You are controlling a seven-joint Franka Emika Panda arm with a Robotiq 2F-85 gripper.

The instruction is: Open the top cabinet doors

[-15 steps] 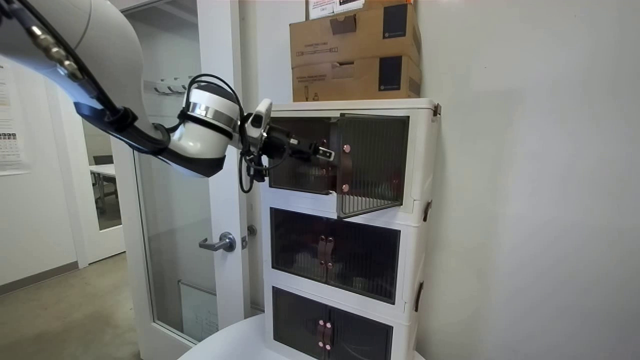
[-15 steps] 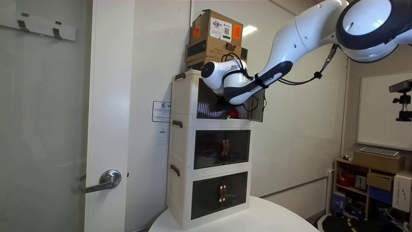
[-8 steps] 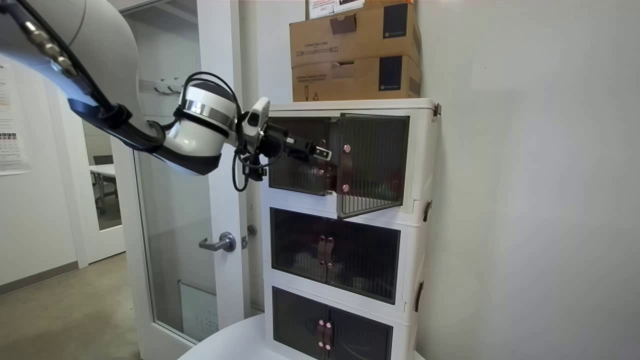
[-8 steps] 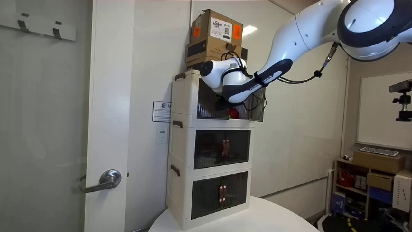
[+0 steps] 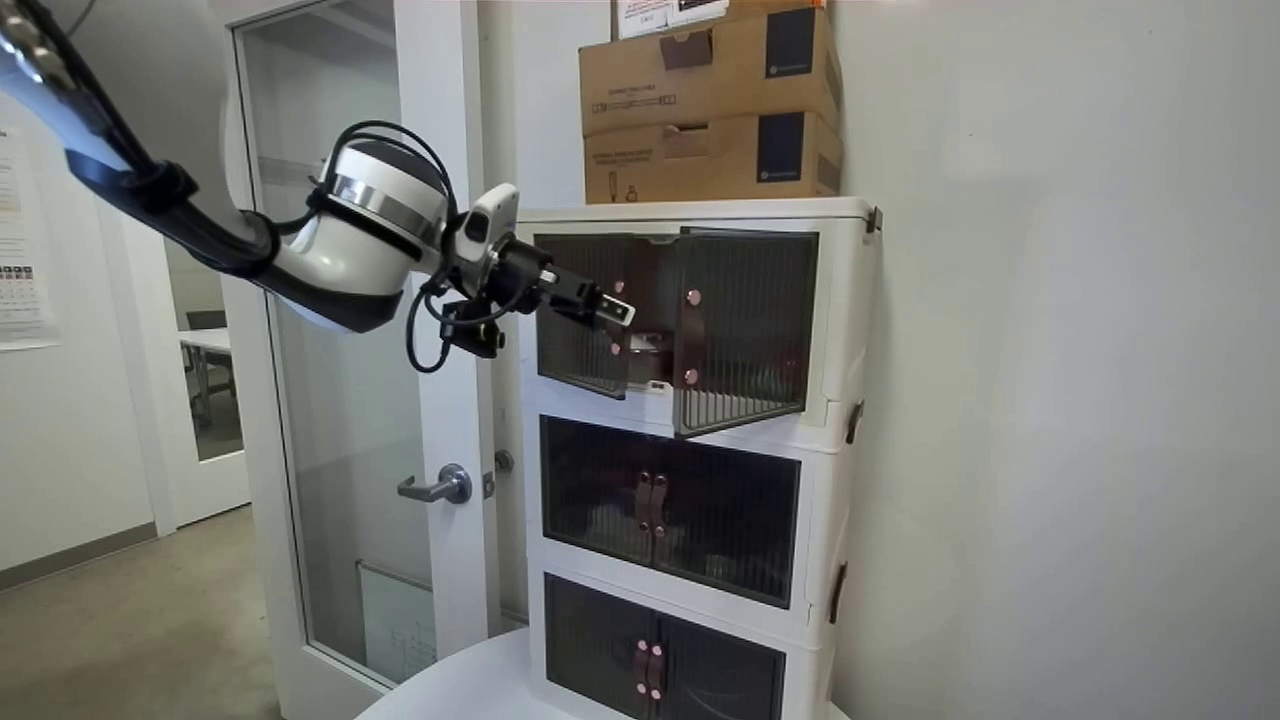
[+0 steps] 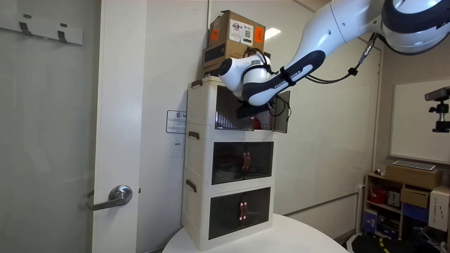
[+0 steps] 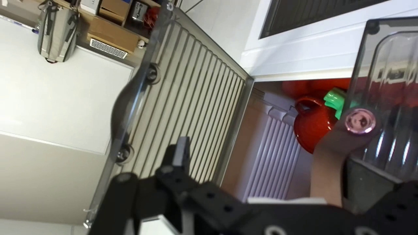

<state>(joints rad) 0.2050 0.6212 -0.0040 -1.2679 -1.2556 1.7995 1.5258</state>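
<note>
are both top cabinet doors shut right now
No, in an exterior view both top cabinet doors are swung outward, a gap between them.

Both exterior views stand back and face the cupboard [image 5: 850,320] from different sides, the edge of the surface [image 6: 299,237] low in each. The wrist view, close and tipped, looks between the top doors [image 7: 189,104] all three share.

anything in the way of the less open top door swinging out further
Only the gripper, in front of that top door at its strap handle; nothing else visible seems to block its outward swing.
</note>
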